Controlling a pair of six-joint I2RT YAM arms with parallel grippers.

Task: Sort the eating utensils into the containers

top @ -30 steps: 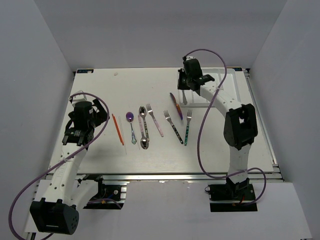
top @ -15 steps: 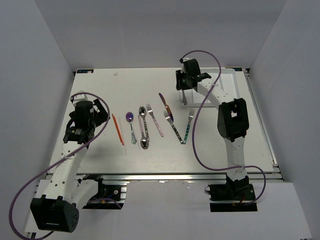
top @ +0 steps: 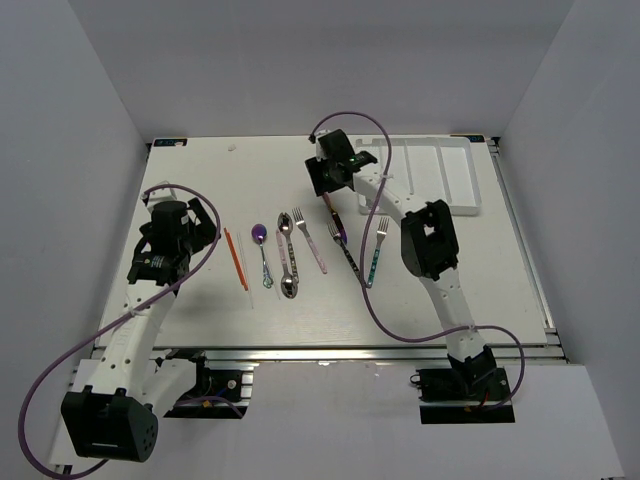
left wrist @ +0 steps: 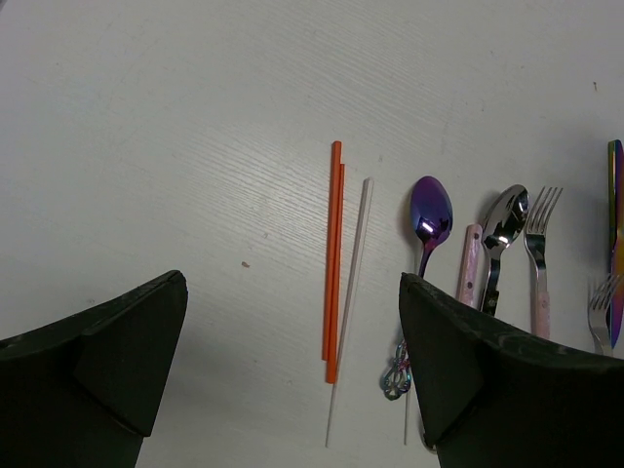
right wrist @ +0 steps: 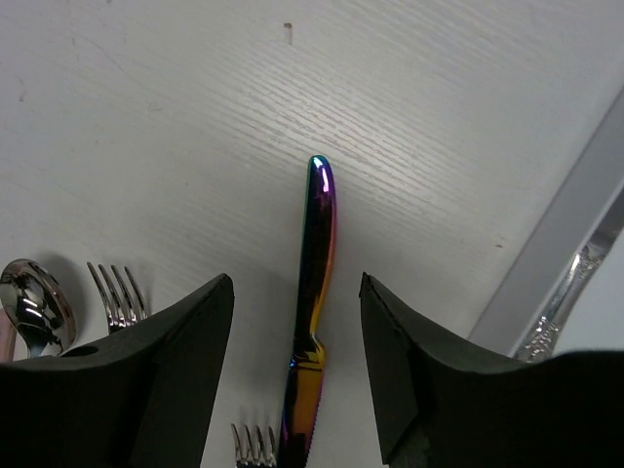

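Movement is all on the right side. A second ago the right gripper [top: 327, 190] sat closed at the far-left corner of the tray [top: 450, 170]. It has since swung left, off the tray, and its jaws have parted. The rainbow-tinted knife [right wrist: 315, 292] has travelled left too. It now lies flat on the table [top: 450, 290], between the spread fingers and touching neither, so that gripper has hold of nothing. The left arm has not shifted.

The knife's near end reaches the head of one of the forks [top: 348, 255], so things are tight there. Just to its right runs the tray's rim, and a silver handle [right wrist: 564, 297] rests inside the tray just past it. Bare tabletop stretches beyond the knife's far tip. There is more of it on the near side of the utensil row, and to the left of the orange chopsticks [left wrist: 333, 263].

The right arm rises from its base at the near right. Its forearm stretches diagonally left and away, and the wrist points down over the knife's far half. The left arm is folded back at the table's left side. The left gripper [top: 195, 232] hangs there with its jaws spread wide and holding nothing, facing the chopsticks, a pale chopstick [left wrist: 351, 292] beside them, and the spoons [left wrist: 430, 210] further along.
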